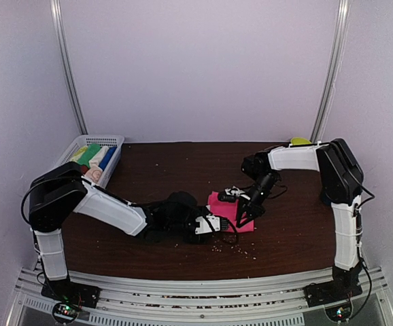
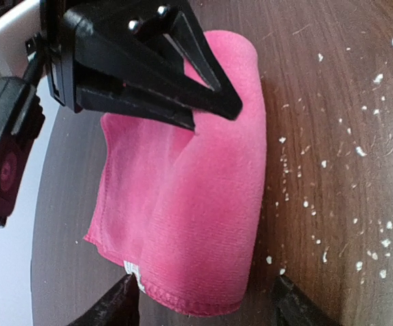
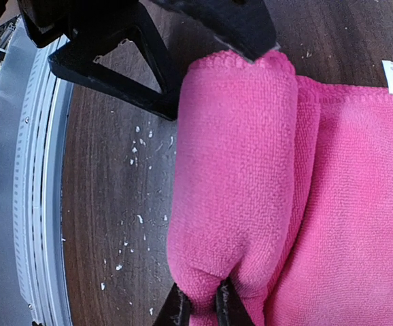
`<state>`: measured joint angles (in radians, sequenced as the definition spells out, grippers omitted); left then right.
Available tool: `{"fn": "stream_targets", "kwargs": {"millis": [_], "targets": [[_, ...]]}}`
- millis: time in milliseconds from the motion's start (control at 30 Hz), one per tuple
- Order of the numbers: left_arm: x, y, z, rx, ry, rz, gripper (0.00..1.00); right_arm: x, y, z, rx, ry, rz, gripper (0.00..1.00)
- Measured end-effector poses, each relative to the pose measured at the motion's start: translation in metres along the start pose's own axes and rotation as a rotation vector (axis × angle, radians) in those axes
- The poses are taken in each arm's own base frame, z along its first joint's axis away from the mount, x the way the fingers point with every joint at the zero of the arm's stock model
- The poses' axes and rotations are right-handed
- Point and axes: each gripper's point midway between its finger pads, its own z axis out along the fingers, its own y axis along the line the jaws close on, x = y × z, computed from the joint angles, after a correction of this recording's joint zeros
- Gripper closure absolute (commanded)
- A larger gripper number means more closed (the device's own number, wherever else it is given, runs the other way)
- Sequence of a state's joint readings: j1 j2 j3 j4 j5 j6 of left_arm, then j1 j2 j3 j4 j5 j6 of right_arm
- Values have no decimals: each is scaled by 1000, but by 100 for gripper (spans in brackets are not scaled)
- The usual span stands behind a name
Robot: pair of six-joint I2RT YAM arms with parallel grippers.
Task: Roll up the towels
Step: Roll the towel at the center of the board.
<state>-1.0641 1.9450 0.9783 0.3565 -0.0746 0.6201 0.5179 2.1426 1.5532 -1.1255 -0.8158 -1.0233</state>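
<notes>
A hot pink towel lies in the middle of the dark wooden table. One long edge of the towel is rolled over into a thick fold. My right gripper is shut on one end of that fold, pinching the cloth between its fingertips. At the other end my left gripper stands open, one finger on either side of the towel's hem, touching nothing. A white label shows at the hem corner. More towels, green, blue and cream, lie rolled in the basket.
A white mesh basket stands at the back left corner of the table. A yellow-green thing sits behind the right arm. Pale crumbs are scattered in front of the towel. A metal rail runs along the near edge.
</notes>
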Motion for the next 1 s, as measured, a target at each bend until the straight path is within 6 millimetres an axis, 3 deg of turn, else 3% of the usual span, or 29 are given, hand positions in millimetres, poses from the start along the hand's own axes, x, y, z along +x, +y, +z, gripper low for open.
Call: {"fn": "stream_targets", "kwargs": {"millis": [233,633,900,1000], "targets": [[-2,-6,-16,-47,-44,30,31,3,2,0,-13,5,14,88],[-14,-3,-3,-68,-53,87,30,7,6,-1,-41,17,21,88],[-14,-8,11,-42,-33,112,39,9,7,-1,-50,18,30,88],[-12,-12,18,-25,-22,121,51,9,7,-1,-50,18,31,88]]}}
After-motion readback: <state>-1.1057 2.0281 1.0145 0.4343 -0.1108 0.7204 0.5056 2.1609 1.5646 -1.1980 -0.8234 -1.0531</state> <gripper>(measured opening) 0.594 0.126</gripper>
